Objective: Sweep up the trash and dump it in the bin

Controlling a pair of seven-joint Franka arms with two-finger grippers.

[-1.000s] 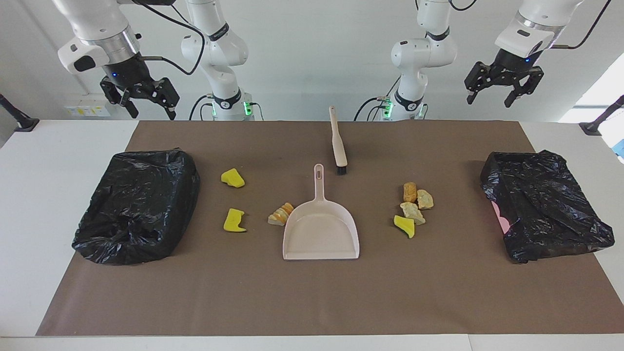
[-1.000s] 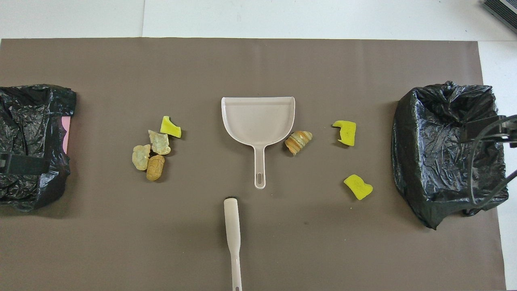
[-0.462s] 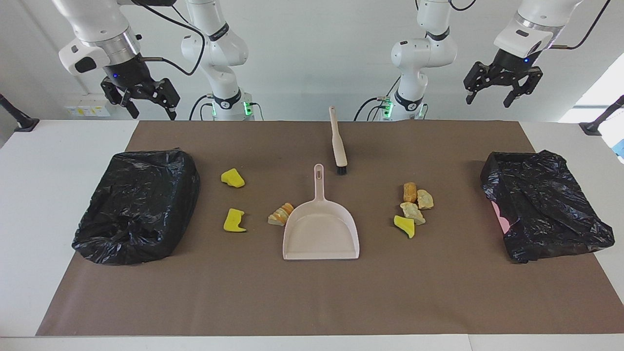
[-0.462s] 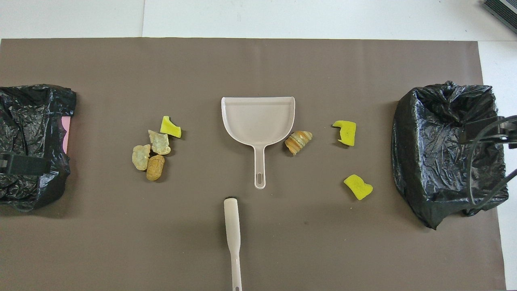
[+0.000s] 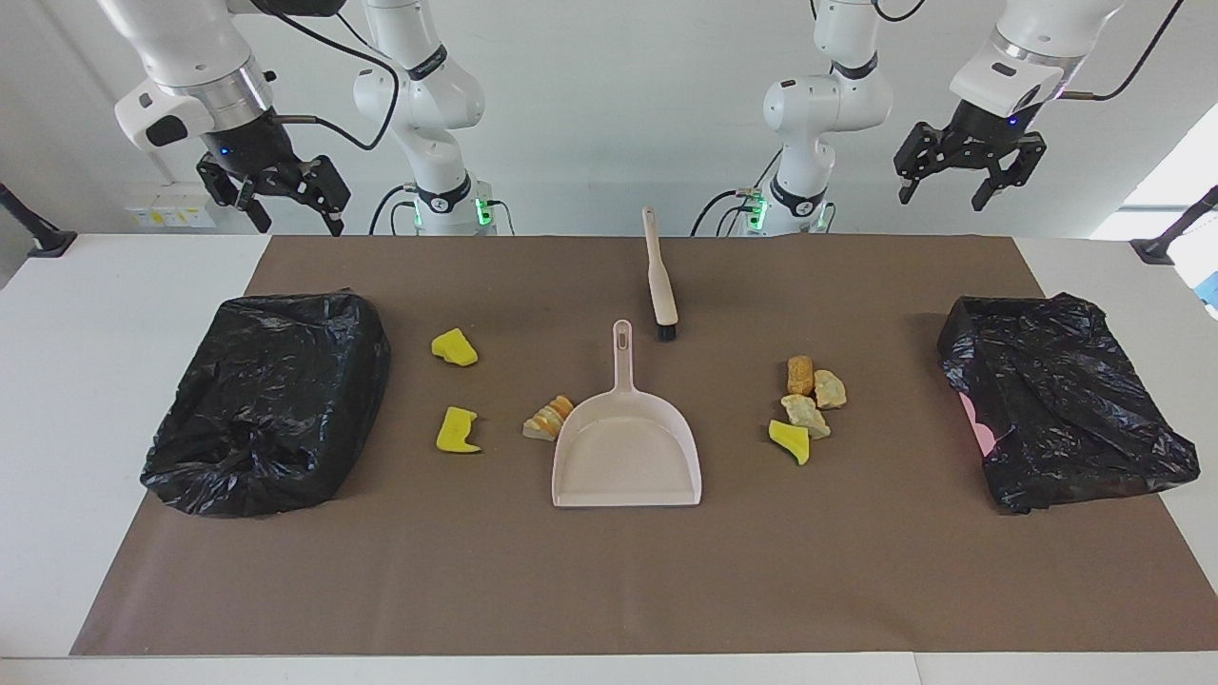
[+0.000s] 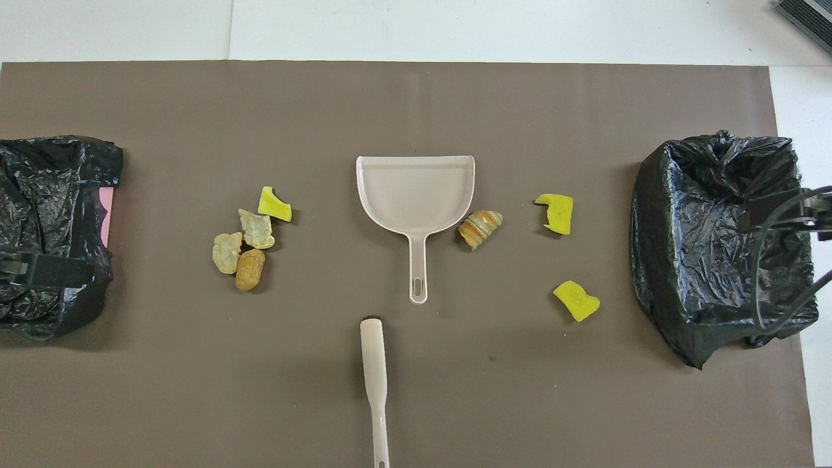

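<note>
- Facing view shows two arms, each with one tool raised in the air and holding nothing.
- The left tool [image 5: 959, 181] hangs above the tabletop [image 5: 86, 381] edge at the left arm's end, its fingers spread apart.
- The right tool [image 5: 285, 202] hangs above the edge at the right arm's end, its fingers spread apart too.
- One brown mat [image 5: 609, 580] covers most of the tabletop.
- There are two bins, each wrapped in a black bag: one bin [image 5: 1061, 400] at the left arm's end and another bin [image 5: 271, 400] at the right arm's end.
- One dustpan [image 5: 628, 452] lies flat in the middle of the mat, its handle pointing toward the robots.
- One brush [image 5: 659, 276] lies nearer to the robots than the dustpan, close to the handle tip but apart from it.
- The trash counts seven pieces, all on the mat.
- Four pieces make a cluster [image 5: 807, 404] between the dustpan and the left arm's bin: three tan or brown lumps and one yellow chunk.
- One bread-like piece [image 5: 549, 419] lies just beside the dustpan's wall, toward the right arm's end.
- Two yellow chunks [image 5: 455, 347] [image 5: 458, 430] lie between that piece and the right arm's bin, well apart from each other.
</note>
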